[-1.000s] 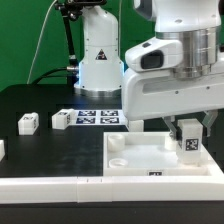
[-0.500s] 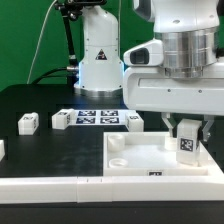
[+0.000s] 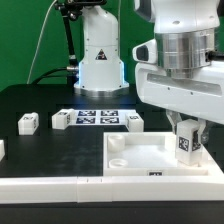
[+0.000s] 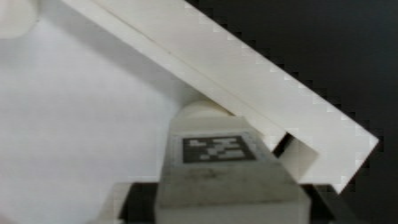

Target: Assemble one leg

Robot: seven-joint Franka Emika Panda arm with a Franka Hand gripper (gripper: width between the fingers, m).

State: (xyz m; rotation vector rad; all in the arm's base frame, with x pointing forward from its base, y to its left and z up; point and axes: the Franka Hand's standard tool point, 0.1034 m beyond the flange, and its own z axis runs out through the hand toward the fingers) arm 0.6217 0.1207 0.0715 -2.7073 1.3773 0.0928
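Observation:
My gripper (image 3: 186, 128) is shut on a leg (image 3: 185, 145), a small white block with a black-and-white marker, and holds it upright over the near right corner of the large white panel (image 3: 140, 160). In the wrist view the leg (image 4: 217, 150) stands between my dark fingers (image 4: 146, 203) against the panel (image 4: 71, 120) and its raised edge (image 4: 231, 70). Three more legs lie on the black table: one (image 3: 27, 122) at the exterior view's left, one (image 3: 60, 119) beside the marker board, one (image 3: 133, 120) right of it.
The marker board (image 3: 97, 117) lies at the table's middle back. The robot base (image 3: 99, 50) stands behind it. A white rail (image 3: 50, 186) runs along the front edge. A white piece (image 3: 1, 150) sits at the exterior view's left border.
The gripper with the leg has turned in place over the panel's near right corner.

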